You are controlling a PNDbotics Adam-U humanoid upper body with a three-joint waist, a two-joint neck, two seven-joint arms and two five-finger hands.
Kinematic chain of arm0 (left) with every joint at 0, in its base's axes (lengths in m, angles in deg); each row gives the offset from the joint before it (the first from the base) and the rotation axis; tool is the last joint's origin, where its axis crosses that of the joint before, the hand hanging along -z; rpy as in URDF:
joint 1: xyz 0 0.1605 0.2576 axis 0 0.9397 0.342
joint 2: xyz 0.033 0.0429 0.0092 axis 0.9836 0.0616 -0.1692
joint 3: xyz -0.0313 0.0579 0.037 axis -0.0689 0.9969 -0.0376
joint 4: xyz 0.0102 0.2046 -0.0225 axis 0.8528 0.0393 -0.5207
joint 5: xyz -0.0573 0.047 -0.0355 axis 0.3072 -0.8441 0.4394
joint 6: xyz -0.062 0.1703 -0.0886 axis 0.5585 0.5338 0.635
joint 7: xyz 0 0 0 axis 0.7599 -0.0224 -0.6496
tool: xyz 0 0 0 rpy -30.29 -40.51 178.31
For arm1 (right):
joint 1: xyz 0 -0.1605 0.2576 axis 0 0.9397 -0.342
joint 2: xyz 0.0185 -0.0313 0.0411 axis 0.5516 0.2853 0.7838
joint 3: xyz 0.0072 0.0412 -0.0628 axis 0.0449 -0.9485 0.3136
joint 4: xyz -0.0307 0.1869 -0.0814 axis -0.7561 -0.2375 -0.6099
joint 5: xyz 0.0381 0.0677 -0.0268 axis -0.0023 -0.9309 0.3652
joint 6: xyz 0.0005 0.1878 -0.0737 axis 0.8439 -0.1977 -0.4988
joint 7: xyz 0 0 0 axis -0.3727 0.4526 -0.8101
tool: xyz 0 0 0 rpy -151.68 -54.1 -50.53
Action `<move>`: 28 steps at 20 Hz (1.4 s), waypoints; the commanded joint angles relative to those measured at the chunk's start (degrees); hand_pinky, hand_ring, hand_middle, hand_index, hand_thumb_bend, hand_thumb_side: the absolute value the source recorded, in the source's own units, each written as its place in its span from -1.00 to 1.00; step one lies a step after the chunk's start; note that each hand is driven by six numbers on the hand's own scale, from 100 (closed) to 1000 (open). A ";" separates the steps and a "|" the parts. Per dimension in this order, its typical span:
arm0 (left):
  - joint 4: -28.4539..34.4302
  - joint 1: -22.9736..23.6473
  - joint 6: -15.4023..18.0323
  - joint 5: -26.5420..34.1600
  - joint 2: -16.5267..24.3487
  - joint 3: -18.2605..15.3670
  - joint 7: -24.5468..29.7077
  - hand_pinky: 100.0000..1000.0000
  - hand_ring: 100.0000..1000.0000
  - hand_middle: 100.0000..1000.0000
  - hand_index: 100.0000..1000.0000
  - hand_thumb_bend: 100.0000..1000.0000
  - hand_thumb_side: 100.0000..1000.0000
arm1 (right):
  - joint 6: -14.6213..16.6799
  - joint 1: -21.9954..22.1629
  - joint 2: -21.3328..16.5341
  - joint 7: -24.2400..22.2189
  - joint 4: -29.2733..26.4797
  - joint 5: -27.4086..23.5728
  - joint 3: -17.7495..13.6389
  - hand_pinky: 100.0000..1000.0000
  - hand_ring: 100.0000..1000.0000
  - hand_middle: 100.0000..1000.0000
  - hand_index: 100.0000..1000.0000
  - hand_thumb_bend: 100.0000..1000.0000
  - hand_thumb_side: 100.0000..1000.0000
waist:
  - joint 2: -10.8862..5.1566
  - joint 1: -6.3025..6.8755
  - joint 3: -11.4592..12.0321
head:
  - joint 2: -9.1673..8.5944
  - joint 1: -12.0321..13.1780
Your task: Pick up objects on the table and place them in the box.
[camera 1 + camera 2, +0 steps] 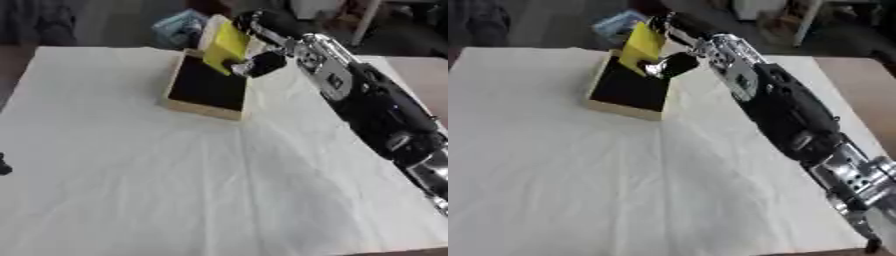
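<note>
No writing is legible anywhere. One right hand (258,62) reaches out over the single wooden box (206,85), its fingers curled round one chunky yellow object (227,46) held tilted above the box's dark interior. The box sits on the white-covered table (175,175).

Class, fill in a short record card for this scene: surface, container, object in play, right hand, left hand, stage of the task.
surface: table under a white cloth
container: open wooden box with dark inside
object in play: chunky yellow item, held above the box's far side
right robot hand: curled round the yellow item
left robot hand: only a dark bit shows at the left edge
stage: item not yet released
</note>
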 commanded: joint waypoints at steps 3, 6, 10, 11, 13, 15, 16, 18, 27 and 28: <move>1.34 -1.10 0.10 0.30 0.34 0.11 0.45 0.67 0.20 0.09 0.52 0.02 0.05 | 0.21 -1.06 -0.36 2.05 3.82 0.40 -1.03 0.43 0.44 0.51 0.24 -0.72 0.11 | -0.50 0.33 0.32 | -0.34 -1.02; 1.39 -1.17 0.13 0.32 0.30 0.23 0.63 0.67 0.20 0.09 0.52 0.01 0.05 | 0.40 -1.07 0.20 2.57 5.69 0.70 -0.98 0.43 0.44 0.51 0.25 -0.75 0.15 | -0.23 0.43 0.39 | -0.12 -1.49; 1.39 -1.23 0.16 0.33 0.25 0.35 0.81 0.67 0.20 0.09 0.52 0.02 0.05 | 0.61 -1.09 0.83 2.67 7.44 1.30 -0.86 0.43 0.44 0.51 0.26 -0.75 0.17 | -0.03 0.51 0.51 | 0.09 -1.83; 1.40 -1.26 0.17 0.35 0.26 0.39 0.87 0.67 0.20 0.09 0.52 0.02 0.05 | 0.62 -1.09 0.96 2.67 7.84 1.42 -0.88 0.43 0.44 0.51 0.26 -0.75 0.18 | 0.01 0.54 0.55 | 0.06 -1.82; 1.40 -1.28 0.18 0.37 0.26 0.44 0.95 0.67 0.20 0.09 0.52 0.02 0.05 | 0.71 -1.14 1.19 2.73 8.45 1.55 -0.88 0.43 0.45 0.51 0.27 -0.74 0.19 | 0.06 0.56 0.59 | 0.01 -1.79; 1.38 -1.30 0.18 0.37 0.24 0.47 1.00 0.67 0.20 0.09 0.52 0.02 0.05 | 0.80 -1.21 1.39 2.86 8.82 1.65 -0.85 0.43 0.45 0.51 0.28 -0.72 0.20 | 0.12 0.58 0.57 | -0.02 -1.79; 1.38 -1.32 0.18 0.38 0.22 0.49 1.02 0.67 0.20 0.09 0.52 0.02 0.05 | 0.86 -1.23 1.49 2.89 8.97 1.74 -0.80 0.43 0.45 0.51 0.28 -0.72 0.21 | 0.13 0.58 0.56 | -0.02 -1.80; 1.40 -1.40 0.19 0.40 0.19 0.54 1.09 0.67 0.20 0.09 0.52 0.02 0.05 | 0.99 -1.25 1.72 2.85 9.27 1.88 -0.71 0.43 0.45 0.51 0.28 -0.72 0.22 | 0.18 0.62 0.51 | -0.11 -1.76; 1.46 -1.53 0.20 0.47 0.17 0.56 1.16 0.67 0.20 0.09 0.52 0.02 0.05 | 1.52 -1.37 2.35 2.43 10.10 2.49 -0.53 0.43 0.46 0.52 0.33 -0.63 0.26 | 0.26 0.73 0.35 | -0.31 -1.76; 1.48 -1.60 0.21 0.49 0.13 0.60 1.20 0.67 0.20 0.09 0.52 0.02 0.05 | 1.63 -1.39 2.67 2.17 10.23 2.73 -0.27 0.43 0.46 0.52 0.34 -0.62 0.27 | 0.29 0.85 0.07 | -0.42 -1.77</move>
